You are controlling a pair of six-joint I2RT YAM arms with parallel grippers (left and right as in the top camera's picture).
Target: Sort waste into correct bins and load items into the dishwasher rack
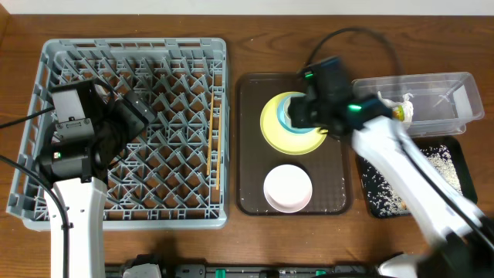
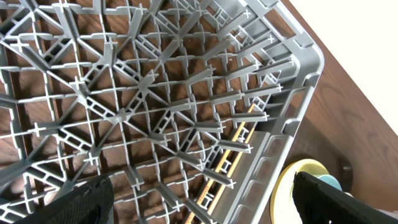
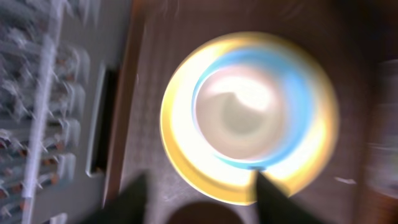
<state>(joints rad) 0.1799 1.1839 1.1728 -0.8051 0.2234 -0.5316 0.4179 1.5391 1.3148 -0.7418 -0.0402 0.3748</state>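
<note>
Yellow and glossy, the plate (image 1: pixel 272 127) sits in the upper half of the dark brown serving tray (image 1: pixel 251 170), just right of centre in the overhead view, with the light blue bowl (image 3: pixel 298 81) resting in its middle. From where I stand both look like hard, smooth tableware: stiff and fairly light, but slippery, and the bowl would likely slide on the plate if the stack were tipped. I would take the bowl first, by its raised rim, with one finger inside and one outside. The plate lies flat and offers only its thin edge. The bowl's inside shows pale and whitish in the blurred close view; whether something is nested there I cannot tell. The right gripper (image 3: pixel 201 180) hangs directly over this stack with its jaws spread and nothing between them. The left gripper (image 2: pixel 202 180) hovers over the dishwasher rack (image 1: pixel 131 45), at the left of the frame, with its jaws wide apart and empty. Thin wooden chopsticks (image 1: pixel 214 131) lie along the rack's right side. A white bowl (image 1: pixel 287 188) sits lower on the serving tray, apart from the plate. At far right on the bench (image 1: pixel 386 38) stand the clear tub (image 1: pixel 455 85) and, below it, the black tray (image 1: pixel 460 150) scattered with rice scraps (image 1: pixel 441 164).
</note>
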